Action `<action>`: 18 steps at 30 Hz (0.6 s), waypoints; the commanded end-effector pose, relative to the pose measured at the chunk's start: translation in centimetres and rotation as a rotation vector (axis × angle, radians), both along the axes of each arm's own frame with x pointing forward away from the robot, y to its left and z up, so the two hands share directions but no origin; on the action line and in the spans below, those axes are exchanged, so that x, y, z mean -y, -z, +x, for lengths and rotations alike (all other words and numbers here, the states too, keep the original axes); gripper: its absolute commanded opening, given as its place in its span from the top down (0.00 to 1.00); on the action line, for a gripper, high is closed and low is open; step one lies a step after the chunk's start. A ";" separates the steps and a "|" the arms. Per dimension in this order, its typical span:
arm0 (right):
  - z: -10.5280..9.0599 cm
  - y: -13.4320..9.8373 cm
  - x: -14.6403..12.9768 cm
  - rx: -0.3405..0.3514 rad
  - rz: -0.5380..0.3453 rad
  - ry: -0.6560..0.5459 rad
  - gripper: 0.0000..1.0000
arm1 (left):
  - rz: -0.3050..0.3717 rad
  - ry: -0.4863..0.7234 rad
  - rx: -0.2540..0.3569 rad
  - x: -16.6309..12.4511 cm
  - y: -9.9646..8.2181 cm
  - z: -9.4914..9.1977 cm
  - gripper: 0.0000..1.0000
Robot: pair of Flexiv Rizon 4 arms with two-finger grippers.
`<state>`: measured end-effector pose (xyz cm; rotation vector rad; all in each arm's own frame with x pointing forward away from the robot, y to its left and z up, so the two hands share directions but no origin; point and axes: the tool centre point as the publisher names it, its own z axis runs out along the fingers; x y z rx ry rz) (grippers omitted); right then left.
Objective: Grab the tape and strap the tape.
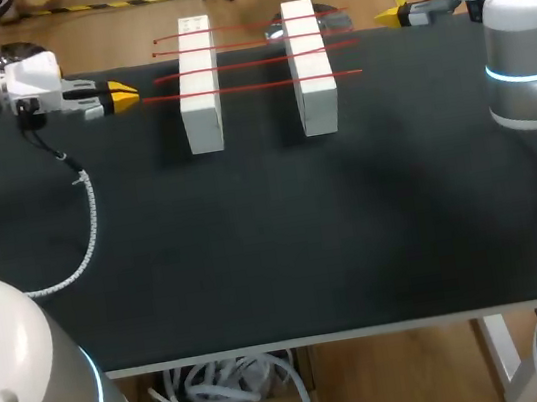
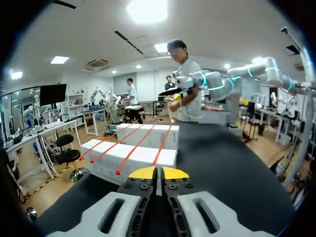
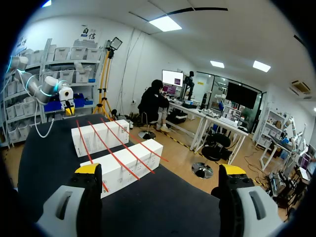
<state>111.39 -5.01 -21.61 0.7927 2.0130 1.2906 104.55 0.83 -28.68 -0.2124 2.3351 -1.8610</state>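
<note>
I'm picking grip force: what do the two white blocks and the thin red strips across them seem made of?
The two white rectangular blocks look matte, perhaps foam or cardboard: flat faces, crisp edges, no gloss. The thin red strips look like plastic tape, straight across the gap; uncertain.

R claw [image 3: 160, 170] wide open; red tapes [image 3: 114, 156] across 2 blocks [image 3: 129, 170].

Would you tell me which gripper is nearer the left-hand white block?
Left. The left gripper is close beside the left-hand white block; the right gripper lies beyond the other white block.
</note>
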 end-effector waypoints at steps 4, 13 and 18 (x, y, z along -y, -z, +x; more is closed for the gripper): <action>0.0 0.0 0.0 0.000 0.000 0.000 0.00 | -0.010 0.024 0.008 0.3 0.4 0.4 0.72; 0.0 0.0 0.0 0.000 0.000 0.000 0.00 | -0.018 0.047 0.008 0.9 0.7 0.3 0.73; 0.0 0.0 0.0 0.000 0.000 0.000 0.00 | -0.022 0.058 0.008 1.2 0.9 0.2 0.69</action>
